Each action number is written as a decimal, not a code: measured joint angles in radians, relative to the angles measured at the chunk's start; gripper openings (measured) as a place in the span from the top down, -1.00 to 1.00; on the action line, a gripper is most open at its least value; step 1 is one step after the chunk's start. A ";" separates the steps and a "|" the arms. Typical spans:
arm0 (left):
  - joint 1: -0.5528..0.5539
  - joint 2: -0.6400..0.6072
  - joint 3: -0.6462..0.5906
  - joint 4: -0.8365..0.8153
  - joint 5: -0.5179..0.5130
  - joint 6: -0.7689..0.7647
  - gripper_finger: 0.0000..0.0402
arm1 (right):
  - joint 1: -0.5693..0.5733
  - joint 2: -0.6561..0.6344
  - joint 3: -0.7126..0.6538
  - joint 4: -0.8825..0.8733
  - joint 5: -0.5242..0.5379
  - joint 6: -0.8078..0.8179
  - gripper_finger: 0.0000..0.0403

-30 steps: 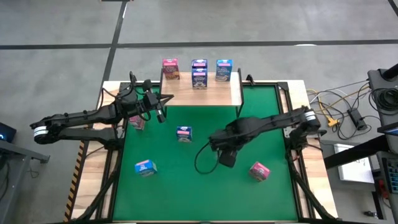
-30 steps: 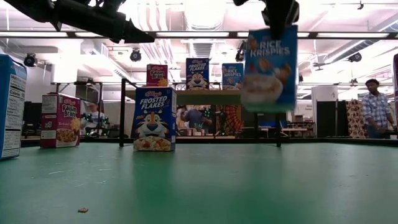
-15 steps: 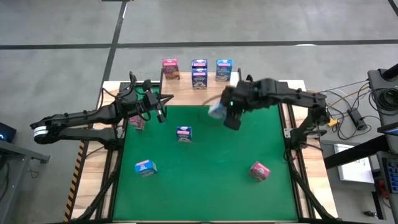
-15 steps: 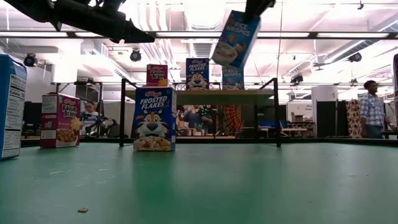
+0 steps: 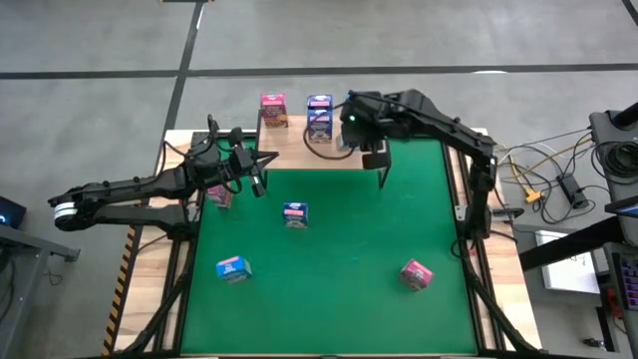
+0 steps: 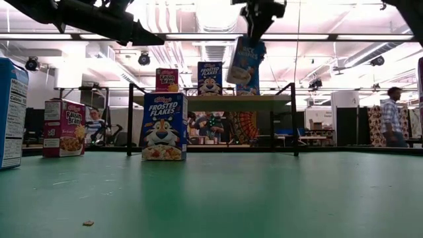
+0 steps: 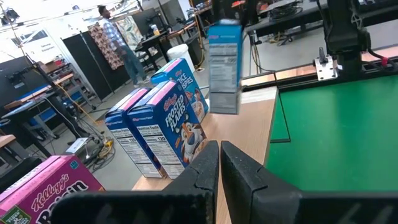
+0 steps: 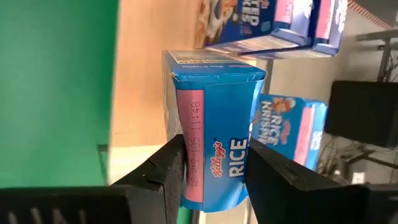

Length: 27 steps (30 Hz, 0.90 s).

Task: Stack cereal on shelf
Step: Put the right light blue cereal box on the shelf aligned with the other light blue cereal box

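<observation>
Above the light-wood shelf (image 5: 299, 150) we see the right gripper (image 5: 351, 122) clamped on a blue Rice Krispies box (image 8: 214, 134) — tilted, airborne; left gripper (image 7: 219, 163) pinched closed, nearer the mat's (image 5: 329, 269) edge.

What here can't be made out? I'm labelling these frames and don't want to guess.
- High view: the right hand covers the carried Rice Krispies box; its gap above the shelf is hidden.
- Low view: the carried box hides most of the shelved Rice Krispies box behind it.
- Left wrist view: the Raisin Bran box is cut off by the edge.
</observation>
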 joint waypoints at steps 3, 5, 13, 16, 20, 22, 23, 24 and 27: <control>0.000 0.000 0.000 0.000 0.000 0.000 1.00 | -0.032 0.030 0.024 -0.015 0.000 -0.029 0.35; 0.000 0.000 0.000 0.000 0.000 0.000 1.00 | -0.049 0.043 0.024 -0.023 0.001 -0.040 0.36; 0.000 0.000 0.000 0.000 -0.005 0.000 1.00 | -0.088 0.053 0.022 -0.027 0.001 -0.034 0.36; 0.000 0.000 0.000 0.000 -0.005 0.000 1.00 | -0.088 0.053 0.022 -0.028 0.000 -0.026 0.36; 0.000 0.000 0.000 0.000 -0.005 0.000 1.00 | -0.087 0.058 0.020 -0.035 -0.002 0.001 0.36; 0.000 0.000 0.000 0.000 -0.004 0.000 1.00 | -0.087 0.060 0.017 -0.037 -0.001 0.011 0.36; 0.000 0.000 0.000 0.000 -0.004 0.000 1.00 | -0.087 0.061 0.017 -0.039 -0.001 0.019 0.36; 0.000 0.000 0.000 0.000 -0.004 0.000 1.00 | -0.087 0.063 0.016 -0.040 -0.001 0.025 0.36; 0.000 0.000 0.000 0.000 -0.004 0.000 1.00 | -0.087 0.071 0.016 -0.040 -0.001 0.048 0.36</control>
